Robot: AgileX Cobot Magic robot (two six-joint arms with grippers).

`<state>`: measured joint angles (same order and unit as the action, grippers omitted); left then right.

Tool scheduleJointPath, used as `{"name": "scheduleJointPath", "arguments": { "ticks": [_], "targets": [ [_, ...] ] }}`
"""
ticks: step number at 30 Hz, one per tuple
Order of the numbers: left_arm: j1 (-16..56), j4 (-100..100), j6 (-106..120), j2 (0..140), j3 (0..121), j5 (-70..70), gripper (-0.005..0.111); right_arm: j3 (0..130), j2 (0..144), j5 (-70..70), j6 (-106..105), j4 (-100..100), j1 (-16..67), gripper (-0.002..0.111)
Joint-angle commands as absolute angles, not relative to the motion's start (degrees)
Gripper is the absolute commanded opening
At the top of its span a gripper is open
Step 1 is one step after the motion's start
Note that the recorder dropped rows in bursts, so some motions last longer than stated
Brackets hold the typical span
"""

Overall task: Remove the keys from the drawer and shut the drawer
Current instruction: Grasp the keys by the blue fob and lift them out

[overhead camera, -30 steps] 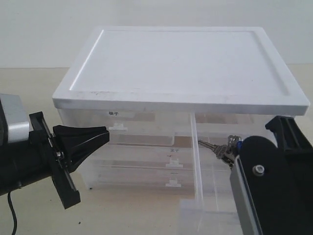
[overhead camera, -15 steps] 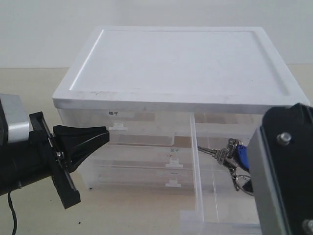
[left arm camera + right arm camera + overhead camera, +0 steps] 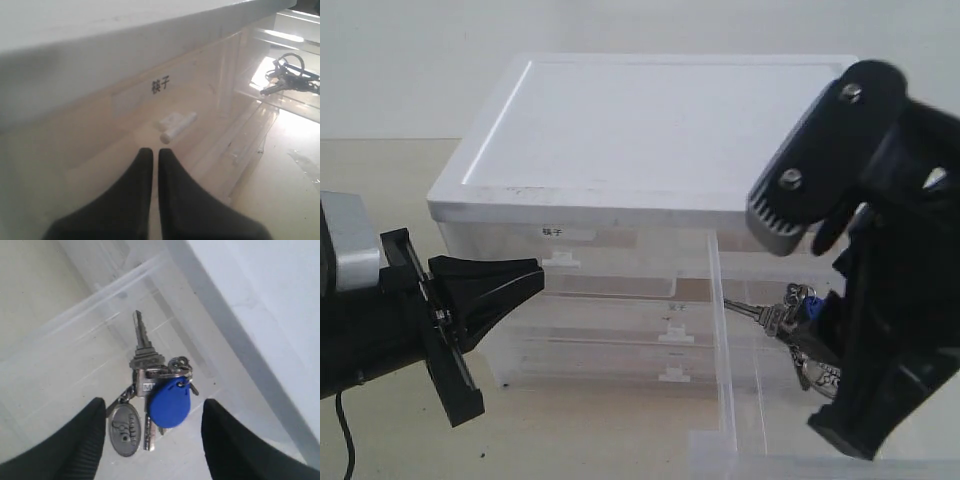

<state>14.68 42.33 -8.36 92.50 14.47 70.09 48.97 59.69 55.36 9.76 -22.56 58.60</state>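
My right claw [image 3: 152, 405] gapes wide over keys [image 3: 145, 360], mid-frame; depth's unclear, so closing too high prob. grabs nothing.

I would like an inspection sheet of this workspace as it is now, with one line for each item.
Surface: beige table, carrying a white-topped cabinet of clear drawers.
Job's things: keys lie inside the drawer, which is pulled open.
Clutter: nothing seen.
Grippers: left gripper shut, empty, near a labelled drawer's handle; right gripper open, one finger at each side of the keys, not gripping.
Cables: thin black cable at the exterior view's lower left.
Surroundings: plain pale wall.
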Motion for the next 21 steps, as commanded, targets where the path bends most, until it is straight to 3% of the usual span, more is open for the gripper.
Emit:
{"name": "scheduleJointPath", "arguments": {
  "ticks": [1, 10, 14, 18, 21],
  "targets": [
    [14.7, 42.7, -9.2, 92.6, 14.6, 70.0, 0.005, 49.2, 64.7, 53.6, 16.0, -23.5, 58.5, 0.051],
    [14.7, 42.9, -9.4, 92.6, 14.6, 70.0, 0.005, 49.2, 68.7, 51.8, 26.1, -29.7, 58.2, 0.052],
    [14.7, 43.4, -9.6, 92.6, 14.6, 70.0, 0.005, 49.0, 69.4, 52.0, 30.8, -32.8, 58.2, 0.062],
    [14.7, 44.6, -9.8, 92.6, 14.6, 70.0, 0.005, 46.8, 69.8, 51.4, 33.1, -33.8, 58.2, 0.061],
    [14.7, 44.6, -9.8, 92.6, 14.6, 70.0, 0.005, 43.7, 70.5, 49.9, 35.1, -35.4, 58.2, 0.054]
  ]
}}
